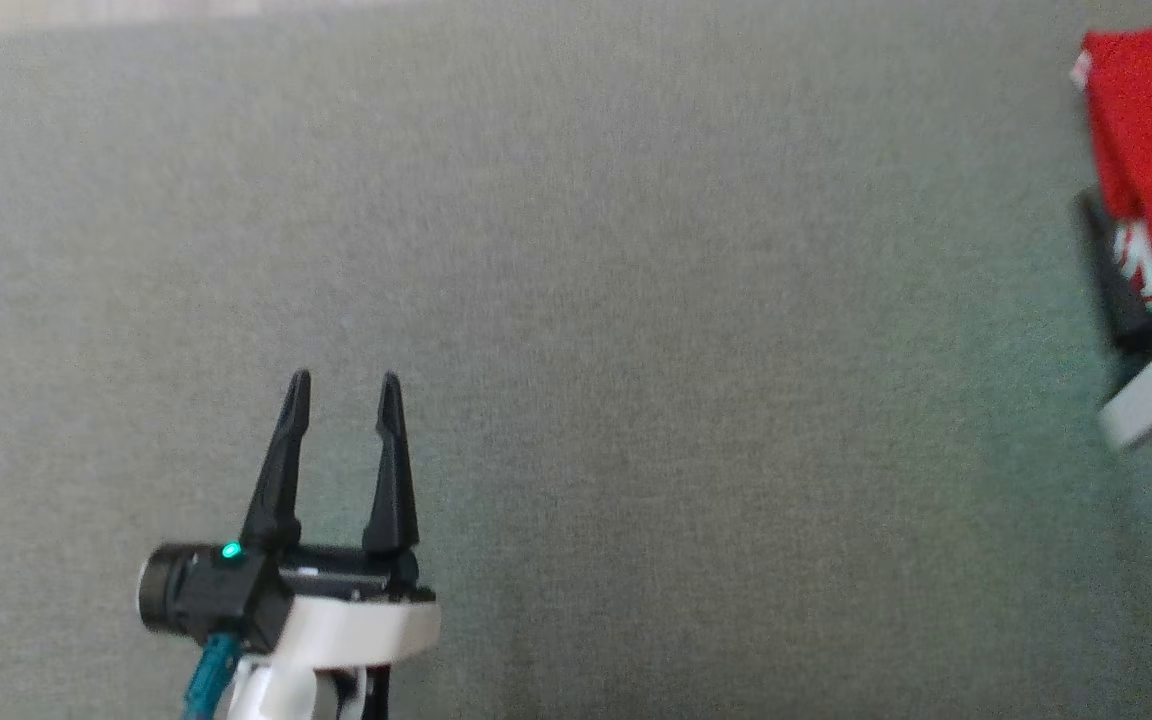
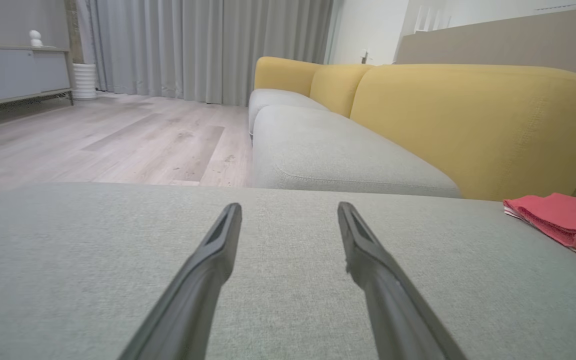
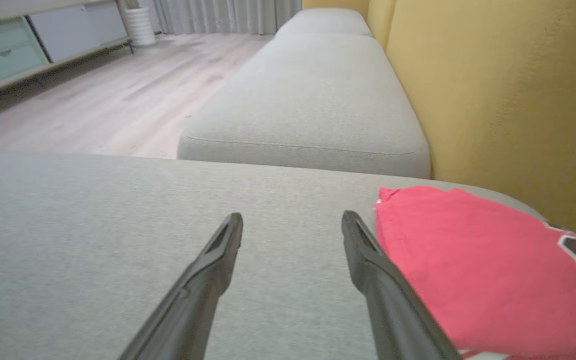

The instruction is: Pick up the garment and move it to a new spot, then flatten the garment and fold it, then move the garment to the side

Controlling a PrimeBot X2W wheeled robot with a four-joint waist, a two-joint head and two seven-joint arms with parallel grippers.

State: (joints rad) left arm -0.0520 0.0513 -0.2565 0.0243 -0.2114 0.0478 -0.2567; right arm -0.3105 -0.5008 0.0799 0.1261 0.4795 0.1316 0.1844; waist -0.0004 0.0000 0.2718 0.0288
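The garment point(image 1: 1151, 130) is a folded red jersey with white trim and a dark, white-edged print. It lies on the grey cushion point(image 1: 576, 300) at the far right of the head view. In the left wrist view the garment point(image 2: 558, 217) lies flat at the right. My right gripper point(image 3: 292, 217) is open just above the cushion with nothing between its fingers. The garment point(image 3: 468, 260) lies right beside its right finger point(image 3: 368, 255), outside the jaws. My left gripper point(image 1: 344, 378) stands open and empty at the lower left, far from the jersey. In its own view the left gripper point(image 2: 289, 206) points along bare cushion.
A yellow backrest point(image 3: 493, 90) rises close behind the jersey. Further grey sofa seats point(image 3: 313, 95) run on beyond the cushion's far edge. To the left are a wooden floor point(image 2: 108, 135), a low sideboard point(image 2: 13, 70) and grey curtains point(image 2: 193, 45).
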